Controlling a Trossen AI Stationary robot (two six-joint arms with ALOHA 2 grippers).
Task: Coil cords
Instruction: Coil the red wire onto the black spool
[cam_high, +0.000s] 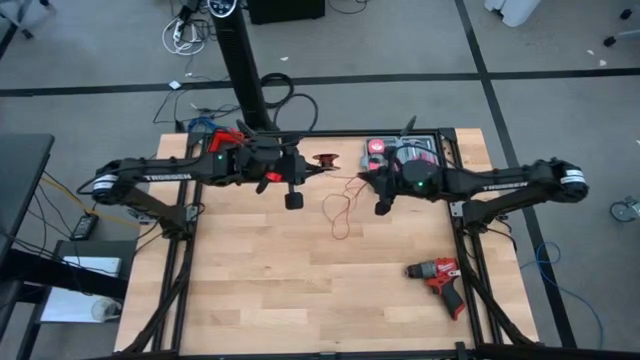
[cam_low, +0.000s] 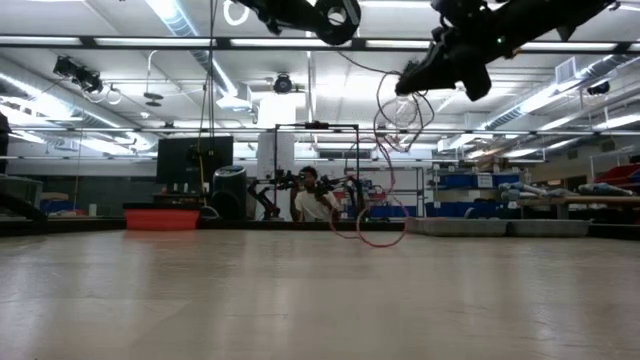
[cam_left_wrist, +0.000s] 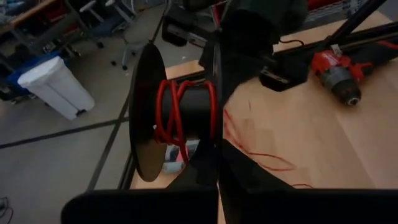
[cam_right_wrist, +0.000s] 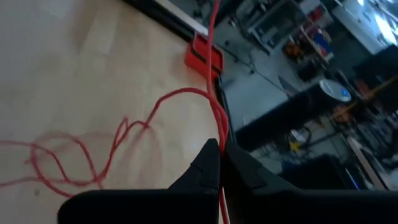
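Where both arms meet above the far half of the wooden bench (cam_high: 260, 290), raised clear of its top. Left arm in from the left side, right arm from the right, grippers facing each other near the middle. Red cordless drill (cam_high: 441, 281) lying on the near right part of the bench, well apart from everything else. Grey case (cam_high: 405, 152) with red items in it at the far right edge, just behind the right arm.

Left gripper (cam_high: 312, 166) clenched on a black spool (cam_left_wrist: 177, 112), seen close in the left wrist view, with a few turns of thin red wire (cam_left_wrist: 169, 111) wound round its core between the two discs.

Right gripper (cam_high: 366, 181) pinched shut on the same wire, fingers (cam_right_wrist: 211, 165) closed together with the strand running up between them in the right wrist view.

From the spool across to the right gripper, then down in loose loops (cam_high: 340, 212) to just above the bench between the two arms; in the low view, hanging as slack rings (cam_low: 385, 200) below the raised grippers, lowest ring near the bench top. Most of the wire still uncoiled, only a small part on the spool.
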